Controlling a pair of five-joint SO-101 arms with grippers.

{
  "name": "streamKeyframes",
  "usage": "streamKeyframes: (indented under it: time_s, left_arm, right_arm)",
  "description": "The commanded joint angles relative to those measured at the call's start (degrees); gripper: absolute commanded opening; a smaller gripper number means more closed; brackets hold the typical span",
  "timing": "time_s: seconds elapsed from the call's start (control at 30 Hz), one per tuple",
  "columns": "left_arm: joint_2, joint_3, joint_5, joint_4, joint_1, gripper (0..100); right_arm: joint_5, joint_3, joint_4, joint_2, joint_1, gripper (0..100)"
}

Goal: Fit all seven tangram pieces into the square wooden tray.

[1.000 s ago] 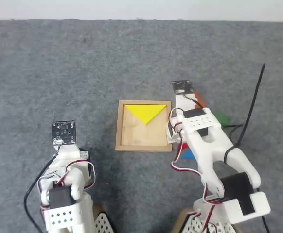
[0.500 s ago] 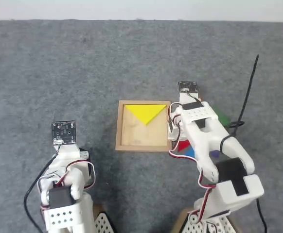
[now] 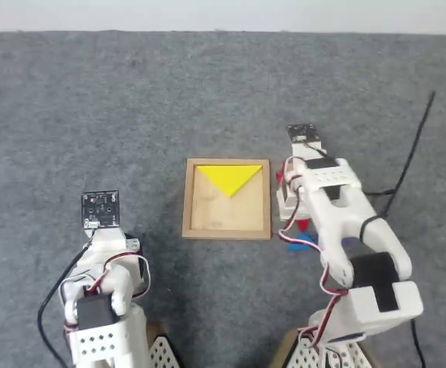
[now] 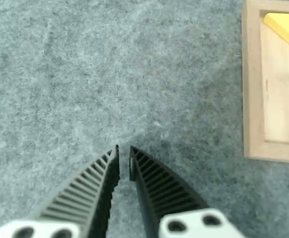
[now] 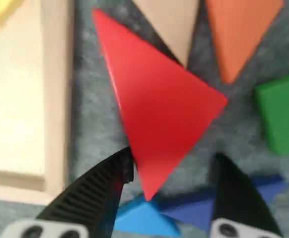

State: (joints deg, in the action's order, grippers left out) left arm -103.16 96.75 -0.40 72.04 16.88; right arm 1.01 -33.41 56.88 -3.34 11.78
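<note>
The square wooden tray (image 3: 190, 201) lies mid-table with a yellow triangle (image 3: 228, 178) in its far part. Just right of the tray, my right arm (image 3: 326, 192) hangs over the loose pieces. In the right wrist view my right gripper (image 5: 173, 161) is open, its fingers either side of the near corner of a red triangle (image 5: 157, 119) lying on the carpet. Around it lie a tan triangle (image 5: 172, 25), an orange piece (image 5: 239, 29), a green piece (image 5: 281, 111) and two blue pieces (image 5: 144, 220). My left gripper (image 4: 124, 151) is shut and empty over bare carpet.
Grey carpet covers the table. The tray's rim (image 5: 57, 89) runs close beside the red triangle. From the left wrist, the tray's edge (image 4: 251, 89) lies off to one side. A black cable (image 3: 407, 165) trails behind the right arm.
My right arm has shifted a little to the right, away from the tray, uncovering red and blue pieces beside the tray. The left arm has not moved.
</note>
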Motion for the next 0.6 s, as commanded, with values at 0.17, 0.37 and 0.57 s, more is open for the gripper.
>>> streamKeyframes:
  time_s: [0.17, 0.37, 0.57]
  left_arm:
    - [-1.05, -0.31, -0.26, 0.18, -0.35, 4]
    - [-1.05, -0.31, -0.26, 0.18, -0.35, 4]
    - [-1.05, -0.31, -0.26, 0.18, -0.35, 4]
  right_arm:
    - [14.33, 7.47, 0.13, 2.95, -1.19, 35.6]
    - [21.27, 9.93, -4.26, -3.91, -0.92, 35.6]
    - [21.63, 8.7, -4.44, -7.16, 1.63, 35.5]
